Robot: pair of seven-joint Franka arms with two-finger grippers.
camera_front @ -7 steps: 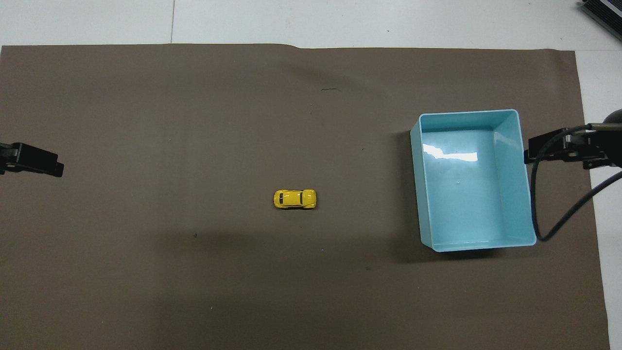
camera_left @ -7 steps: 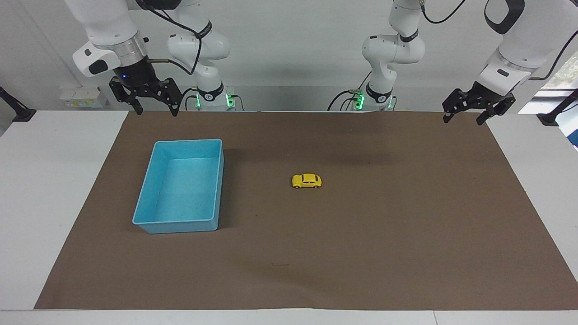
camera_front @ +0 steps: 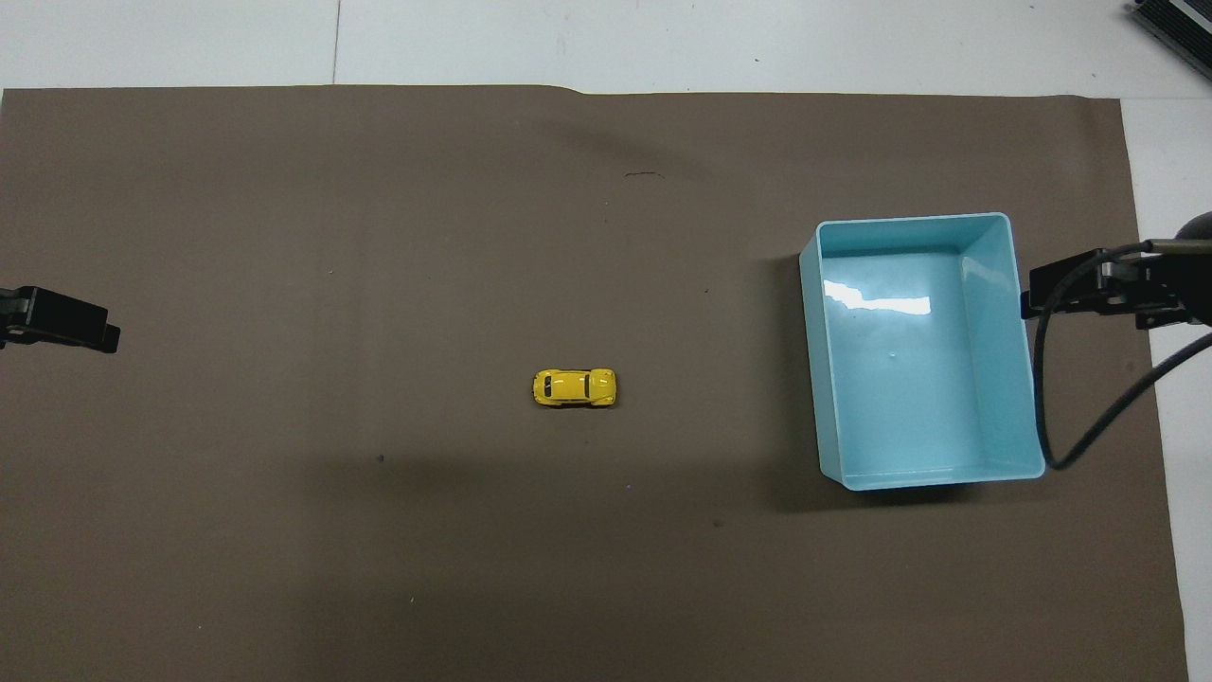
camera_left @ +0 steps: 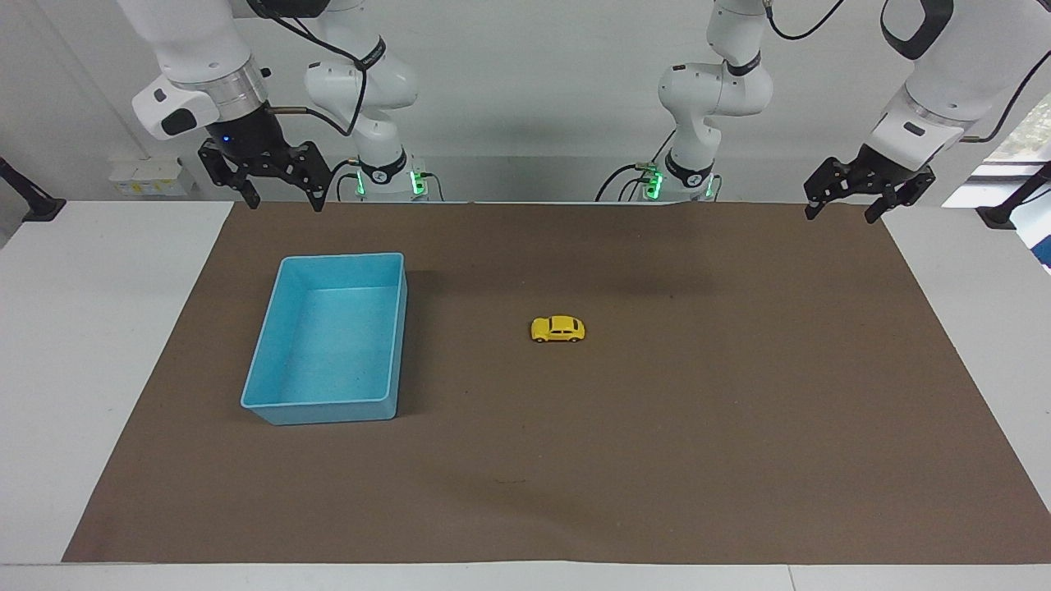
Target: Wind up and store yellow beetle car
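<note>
The yellow beetle car (camera_left: 557, 329) stands on its wheels near the middle of the brown mat; it also shows in the overhead view (camera_front: 575, 387). The light-blue tray (camera_left: 271, 402) sits empty toward the right arm's end of the table, seen from above too (camera_front: 1013, 275). My right gripper (camera_left: 281, 201) hangs open and empty in the air over the mat's right-hand end, by the tray. My left gripper (camera_left: 840, 215) hangs open and empty over the mat's edge at the left arm's end. Both are well away from the car.
The brown mat (camera_left: 657, 460) covers most of the white table (camera_left: 82, 328). A black cable (camera_front: 1089, 417) from the right arm hangs beside the tray. Black clamp mounts stand at both ends of the table.
My left gripper has shifted slightly at the left arm's end. The car, the tray and the right gripper have not moved.
</note>
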